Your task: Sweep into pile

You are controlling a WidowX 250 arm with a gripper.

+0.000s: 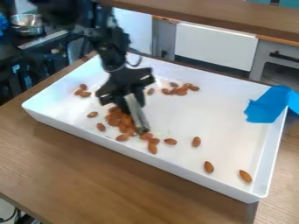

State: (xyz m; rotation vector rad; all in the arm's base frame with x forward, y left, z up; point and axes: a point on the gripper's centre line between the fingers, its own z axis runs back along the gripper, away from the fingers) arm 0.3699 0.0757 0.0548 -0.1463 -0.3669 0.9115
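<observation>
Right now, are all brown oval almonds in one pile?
No, loose almonds lie toward the front corner of the white rectangular tray.

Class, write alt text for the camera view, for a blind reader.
A black gripper, a grey bar beneath it, hangs over heaped almonds in a white tray; other almonds lie scattered, blue tape at the rim.

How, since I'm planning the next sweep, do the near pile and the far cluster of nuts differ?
The near pile is bigger, the far cluster smaller. The near pile is thickly bunched; the far cluster forms a short band. Both are brown and lie in the white tray.
</observation>
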